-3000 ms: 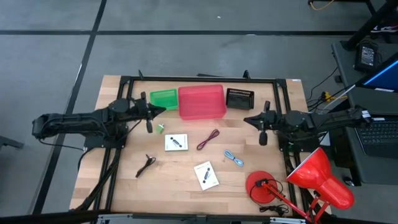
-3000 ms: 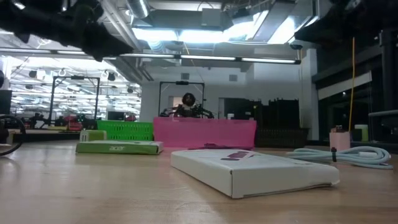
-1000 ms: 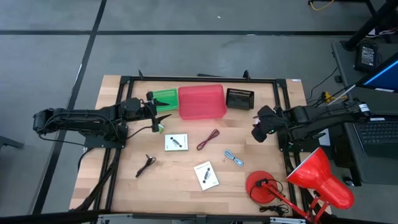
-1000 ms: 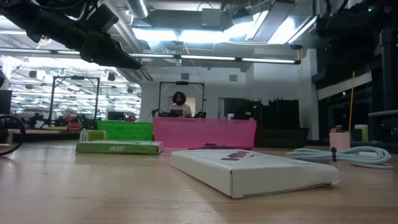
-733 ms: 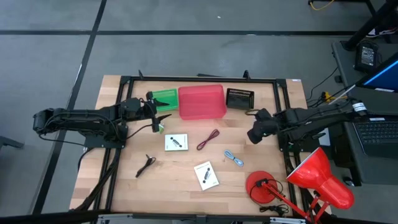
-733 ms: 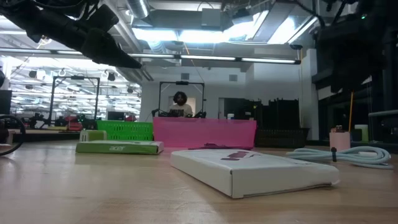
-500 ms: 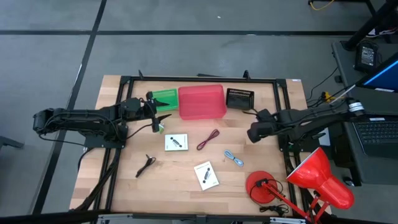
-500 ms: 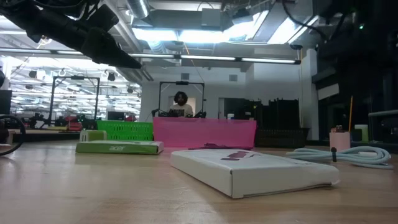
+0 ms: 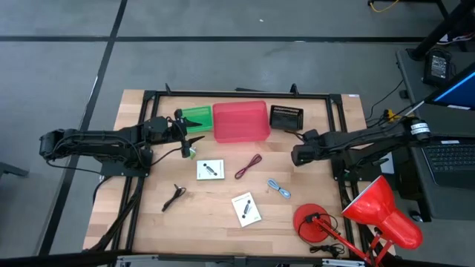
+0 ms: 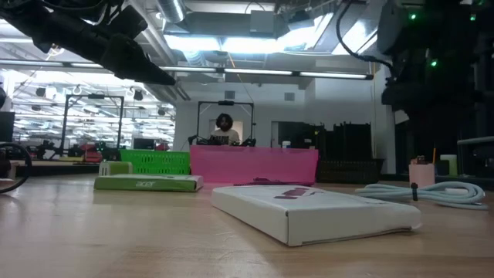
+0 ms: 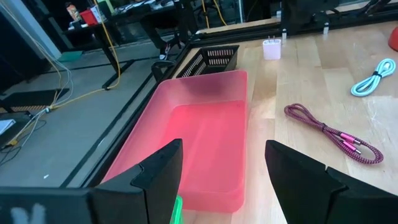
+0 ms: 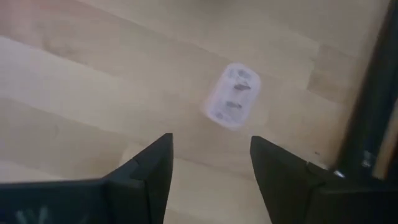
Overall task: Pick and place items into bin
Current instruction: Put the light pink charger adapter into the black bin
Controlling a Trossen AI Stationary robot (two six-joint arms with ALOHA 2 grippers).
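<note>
Nothing binned so far; red bin sits empty, cards and cords all on the table; right gripper open, empty over the pinkish plug; left gripper open, empty

Light wooden table: red bin, green bin and black basket along the far edge, then two white cards, red cord, blue cord, dark cord, red lamp near right.

My right gripper has lowered over the table and tilted downward. It now hangs, fingers spread, over a small pinkish charger plug. My left gripper has dropped slightly, then held.
</note>
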